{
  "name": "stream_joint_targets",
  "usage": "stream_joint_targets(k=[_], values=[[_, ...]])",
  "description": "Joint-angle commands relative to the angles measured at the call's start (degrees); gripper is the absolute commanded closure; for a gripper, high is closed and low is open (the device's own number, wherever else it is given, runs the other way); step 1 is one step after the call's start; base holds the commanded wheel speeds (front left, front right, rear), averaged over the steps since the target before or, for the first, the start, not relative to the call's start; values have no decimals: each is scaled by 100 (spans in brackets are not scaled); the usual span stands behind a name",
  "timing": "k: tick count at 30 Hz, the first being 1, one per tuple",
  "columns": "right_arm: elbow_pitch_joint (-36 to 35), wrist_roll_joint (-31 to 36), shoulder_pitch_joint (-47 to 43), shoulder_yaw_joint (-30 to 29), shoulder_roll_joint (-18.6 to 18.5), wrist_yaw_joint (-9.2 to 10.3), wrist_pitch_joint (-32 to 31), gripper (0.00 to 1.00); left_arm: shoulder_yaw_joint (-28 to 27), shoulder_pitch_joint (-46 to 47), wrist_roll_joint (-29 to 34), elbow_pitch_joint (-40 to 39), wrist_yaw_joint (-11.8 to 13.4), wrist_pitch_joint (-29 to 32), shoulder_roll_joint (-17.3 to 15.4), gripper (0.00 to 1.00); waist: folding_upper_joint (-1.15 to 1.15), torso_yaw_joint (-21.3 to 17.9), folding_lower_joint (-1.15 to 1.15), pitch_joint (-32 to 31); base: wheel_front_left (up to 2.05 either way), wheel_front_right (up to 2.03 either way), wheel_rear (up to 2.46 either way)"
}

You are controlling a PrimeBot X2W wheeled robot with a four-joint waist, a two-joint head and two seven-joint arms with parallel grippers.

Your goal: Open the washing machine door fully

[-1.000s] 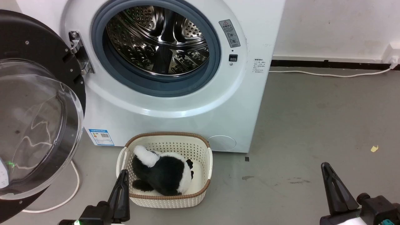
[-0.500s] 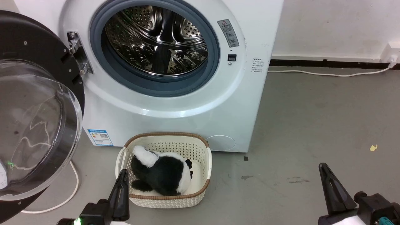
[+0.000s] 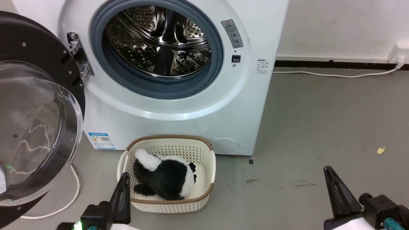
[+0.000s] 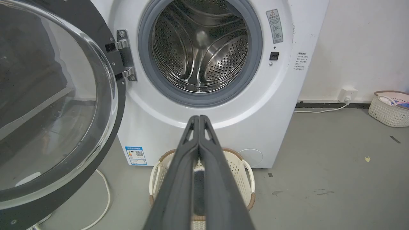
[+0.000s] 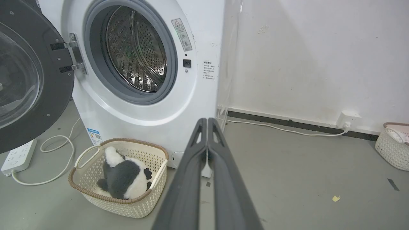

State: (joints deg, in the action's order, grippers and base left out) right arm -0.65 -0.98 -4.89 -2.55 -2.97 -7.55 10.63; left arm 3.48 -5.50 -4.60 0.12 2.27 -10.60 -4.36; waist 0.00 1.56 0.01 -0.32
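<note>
Left gripper clenched empty, door swung wide up-left of it; right gripper likewise clenched empty. Drum exposed, task looks done.

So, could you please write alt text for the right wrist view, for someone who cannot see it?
A white washer stands with its black door swung open to the left, baring the steel drum. Before it a basket holds a panda toy, and the shut right fingers rise in the foreground.
</note>
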Motion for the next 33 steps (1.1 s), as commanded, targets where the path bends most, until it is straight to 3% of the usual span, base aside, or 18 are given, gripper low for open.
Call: stream_joint_targets(k=[1,33], values=[[8,23,96,17,3,2,-34,100,-14,116,65,-3,-27,35,19,100,0,-3,0,1,0,0,0],[28,50,235,101,5,4,-398,100,-132,270,205,-6,-98,398,65,100,0,-57,0,12,0,0,0]])
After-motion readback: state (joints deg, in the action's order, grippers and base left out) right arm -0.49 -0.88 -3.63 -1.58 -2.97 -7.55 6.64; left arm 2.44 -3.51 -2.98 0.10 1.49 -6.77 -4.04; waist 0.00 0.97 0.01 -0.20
